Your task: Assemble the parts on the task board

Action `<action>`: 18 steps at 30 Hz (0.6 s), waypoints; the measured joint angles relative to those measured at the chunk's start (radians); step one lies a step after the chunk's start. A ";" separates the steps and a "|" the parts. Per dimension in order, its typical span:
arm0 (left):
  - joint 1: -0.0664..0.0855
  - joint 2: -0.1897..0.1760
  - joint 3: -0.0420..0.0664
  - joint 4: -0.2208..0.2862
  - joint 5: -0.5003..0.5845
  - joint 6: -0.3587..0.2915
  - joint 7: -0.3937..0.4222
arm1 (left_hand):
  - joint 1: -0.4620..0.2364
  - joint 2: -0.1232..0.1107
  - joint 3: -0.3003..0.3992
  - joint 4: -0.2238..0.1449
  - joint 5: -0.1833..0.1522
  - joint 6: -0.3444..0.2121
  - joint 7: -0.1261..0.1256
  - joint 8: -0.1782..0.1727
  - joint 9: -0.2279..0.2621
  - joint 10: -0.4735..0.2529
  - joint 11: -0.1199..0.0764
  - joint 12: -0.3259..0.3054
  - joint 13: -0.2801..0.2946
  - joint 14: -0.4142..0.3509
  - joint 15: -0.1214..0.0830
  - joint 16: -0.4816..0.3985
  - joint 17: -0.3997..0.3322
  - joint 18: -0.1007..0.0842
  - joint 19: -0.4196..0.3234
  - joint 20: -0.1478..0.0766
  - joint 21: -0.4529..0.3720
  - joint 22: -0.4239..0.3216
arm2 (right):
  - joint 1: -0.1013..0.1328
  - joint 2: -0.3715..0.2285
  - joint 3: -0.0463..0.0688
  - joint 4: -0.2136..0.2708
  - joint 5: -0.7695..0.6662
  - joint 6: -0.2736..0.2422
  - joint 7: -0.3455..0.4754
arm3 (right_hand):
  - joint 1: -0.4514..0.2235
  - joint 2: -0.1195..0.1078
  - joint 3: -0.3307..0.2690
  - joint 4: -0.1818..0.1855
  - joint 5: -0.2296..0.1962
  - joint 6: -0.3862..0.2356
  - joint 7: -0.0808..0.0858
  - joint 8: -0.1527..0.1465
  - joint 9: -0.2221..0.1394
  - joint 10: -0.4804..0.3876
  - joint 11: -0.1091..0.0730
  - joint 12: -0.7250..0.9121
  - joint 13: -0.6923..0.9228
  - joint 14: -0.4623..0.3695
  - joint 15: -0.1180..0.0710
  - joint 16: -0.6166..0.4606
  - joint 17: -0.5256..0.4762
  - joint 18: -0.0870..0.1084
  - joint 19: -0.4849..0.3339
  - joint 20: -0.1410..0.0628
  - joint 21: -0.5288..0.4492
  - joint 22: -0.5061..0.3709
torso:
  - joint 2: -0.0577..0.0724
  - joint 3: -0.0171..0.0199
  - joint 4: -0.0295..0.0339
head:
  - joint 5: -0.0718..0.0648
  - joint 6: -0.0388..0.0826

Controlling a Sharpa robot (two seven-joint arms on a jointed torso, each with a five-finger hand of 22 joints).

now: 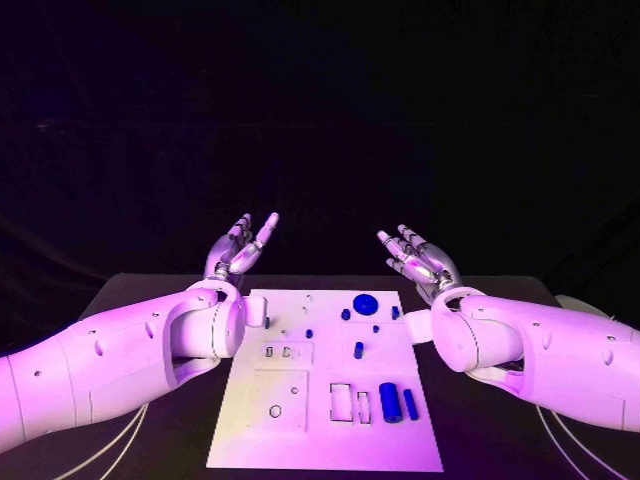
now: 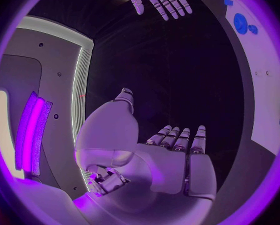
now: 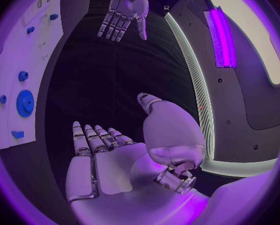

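Flanking the task board point(image 1: 263, 440), the left hand point(image 1: 242, 244) and right hand point(image 1: 417, 255) hover with fingers spread, holding nothing.

Open lane: bare strip of desk point(image 1: 147, 290) beyond the task board point(image 1: 291, 440), 12 o'clock, running between left hand point(image 1: 242, 246) and right hand point(image 1: 418, 258).

Obstacles on board: blue gear point(image 1: 365, 302) at 12 o'clock with small blue parts just beside it; blue cylinder point(image 1: 389, 401) and slimmer blue pin point(image 1: 410, 403) side by side at 4 o'clock; single blue peg point(image 1: 359, 350) near centre.

Flanks: white arms close beside both long edges, 9 and 3 o'clock. Both hands raised with fingers point(image 1: 268, 226) spread, holding nothing.

Near board end, 6 o'clock: flat, unobstructed.
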 measured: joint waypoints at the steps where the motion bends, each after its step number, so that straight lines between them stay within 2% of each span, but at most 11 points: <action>1: 0.001 0.001 0.000 -0.002 0.002 0.008 0.001 | 0.008 0.000 0.001 0.001 0.000 0.000 0.000 0.000 0.000 0.001 0.001 0.000 0.000 0.003 0.003 0.000 0.000 0.000 -0.001 0.001 0.000 0.000 | 0.007 0.002 -0.006 -0.006 -0.007 0.023 -0.007 | 0.016 0.001 0.004 -0.004 0.001 0.007 0.000 0.005 0.002 0.007 0.006 0.004 0.002 0.007 0.007 0.004 0.002 0.000 0.004 0.004 0.004 0.001 | 0.000 0.0000 0.0000 | 0.000 0.000; 3: 0.001 0.001 -0.001 -0.003 0.004 0.020 0.004 | 0.046 -0.001 0.004 0.013 0.000 0.008 0.003 0.004 0.002 0.004 0.015 0.000 0.002 0.006 0.019 0.000 0.003 0.015 0.000 0.014 0.000 0.001 | 0.017 0.006 -0.015 -0.016 -0.022 0.067 -0.021 | 0.052 0.003 0.013 -0.013 0.007 0.028 0.001 0.014 0.007 0.036 0.006 0.012 0.006 0.037 0.010 0.015 0.009 0.000 0.019 0.007 0.009 0.005 | 0.000 0.0000 0.0000 | 0.000 0.000; 5: 0.001 0.001 -0.001 -0.003 0.007 0.030 0.006 | 0.060 0.000 0.006 0.014 0.001 0.017 0.002 0.006 0.004 0.014 0.025 0.000 0.004 0.018 0.032 0.003 0.007 0.015 0.002 0.016 0.004 0.002 | 0.026 0.010 -0.024 -0.026 -0.037 0.113 -0.036 | 0.090 0.003 0.024 -0.024 0.009 0.052 0.003 0.023 0.014 0.071 0.009 0.018 0.010 0.075 0.012 0.027 0.017 0.000 0.039 0.008 0.020 0.009 | 0.000 0.0000 0.0000 | 0.000 0.000; 7: 0.001 0.001 -0.001 -0.004 0.009 0.037 0.007 | 0.082 -0.010 0.009 0.016 0.004 0.044 0.004 0.015 0.010 0.033 0.042 0.007 0.009 0.038 0.042 0.014 0.013 0.032 0.018 0.025 0.012 0.007 | 0.031 0.012 -0.029 -0.031 -0.048 0.146 -0.047 | 0.124 0.003 0.030 -0.042 0.009 0.078 0.005 0.034 0.022 0.106 0.011 0.027 0.014 0.114 0.013 0.040 0.025 0.000 0.057 0.008 0.027 0.013 | 0.000 0.0000 0.0000 | 0.000 0.000; 10: 0.001 0.001 -0.001 -0.004 0.011 0.045 0.008 | 0.127 -0.015 0.026 0.007 0.008 0.102 0.007 0.038 0.025 0.090 0.055 0.024 0.019 0.109 0.063 0.042 0.033 0.034 0.069 0.030 0.034 0.019 | 0.036 0.014 -0.033 -0.037 -0.062 0.185 -0.060 | 0.166 0.001 0.040 -0.067 0.008 0.118 0.008 0.050 0.033 0.161 0.011 0.039 0.020 0.169 0.012 0.058 0.036 0.013 0.079 0.009 0.035 0.018 | 0.000 0.0000 0.0000 | 0.000 0.000; 11: 0.003 -0.023 -0.001 0.027 0.012 0.043 0.009 | 0.164 -0.022 0.042 0.013 0.010 0.155 0.011 0.058 0.038 0.137 0.065 0.037 0.026 0.166 0.078 0.064 0.048 0.047 0.120 0.030 0.055 0.031 | 0.043 0.011 -0.036 -0.041 -0.090 0.188 -0.060 | 0.193 -0.003 0.048 -0.085 0.000 0.149 0.010 0.063 0.041 0.205 0.011 0.049 0.024 0.210 0.009 0.071 0.045 0.017 0.095 0.010 0.043 0.021 | 0.003 -0.0006 0.0001 | -0.003 0.000; 12: 0.005 -0.038 -0.001 0.044 0.013 0.043 0.011 | 0.172 -0.025 0.046 0.013 0.010 0.168 0.012 0.062 0.041 0.148 0.067 0.040 0.027 0.177 0.082 0.069 0.051 0.047 0.133 0.030 0.061 0.033 | 0.047 0.007 -0.037 -0.047 -0.107 0.187 -0.058 | 0.197 -0.004 0.049 -0.088 -0.001 0.154 0.010 0.065 0.043 0.213 0.010 0.051 0.025 0.217 0.009 0.074 0.046 0.017 0.098 0.010 0.045 0.022 | 0.006 -0.0012 0.0009 | -0.005 -0.001; 15: 0.008 -0.084 0.000 0.060 0.016 0.032 0.018 | 0.220 -0.012 0.077 0.014 0.010 0.283 0.021 0.109 0.070 0.290 0.086 0.078 0.044 0.324 0.108 0.129 0.086 0.047 0.285 0.032 0.123 0.064 | 0.068 -0.012 -0.031 -0.075 -0.185 0.170 -0.044 | 0.239 -0.009 0.065 -0.119 -0.014 0.215 0.015 0.090 0.059 0.302 0.007 0.069 0.033 0.296 0.002 0.099 0.061 0.017 0.130 0.010 0.059 0.028 | 0.022 -0.0041 0.0040 | -0.013 -0.001; 16: 0.008 -0.088 0.000 0.061 0.017 0.028 0.019 | 0.233 -0.011 0.082 0.015 0.010 0.316 0.023 0.123 0.079 0.329 0.089 0.088 0.047 0.372 0.112 0.149 0.097 0.047 0.336 0.032 0.146 0.074 | 0.071 -0.013 -0.031 -0.079 -0.203 0.165 -0.040 | 0.250 -0.011 0.070 -0.129 -0.018 0.236 0.016 0.099 0.064 0.332 0.005 0.075 0.035 0.323 -0.001 0.108 0.066 0.027 0.143 0.009 0.065 0.030 | 0.026 -0.0046 0.0050 | -0.014 -0.001; 17: 0.008 -0.089 -0.001 0.066 0.019 0.025 0.019 | 0.255 -0.008 0.086 0.010 0.010 0.379 0.027 0.149 0.094 0.412 0.096 0.107 0.053 0.468 0.111 0.186 0.118 0.047 0.459 0.032 0.194 0.095 | 0.072 -0.013 -0.031 -0.080 -0.224 0.160 -0.037 | 0.262 -0.014 0.075 -0.140 -0.022 0.259 0.018 0.108 0.070 0.367 0.003 0.082 0.037 0.354 -0.004 0.117 0.071 0.031 0.159 0.010 0.071 0.033 | 0.031 -0.0053 0.0056 | -0.015 -0.001; 18: 0.007 -0.089 -0.001 0.072 0.020 0.024 0.020 | 0.268 -0.006 0.088 0.009 0.010 0.419 0.031 0.166 0.105 0.465 0.099 0.118 0.056 0.523 0.105 0.206 0.128 0.047 0.514 0.030 0.215 0.102 | 0.072 -0.013 -0.032 -0.080 -0.239 0.156 -0.035 | 0.271 -0.016 0.081 -0.148 -0.026 0.281 0.020 0.116 0.075 0.399 0.001 0.088 0.039 0.382 -0.007 0.126 0.076 0.032 0.177 0.010 0.078 0.036 | 0.034 -0.0057 0.0061 | -0.016 -0.001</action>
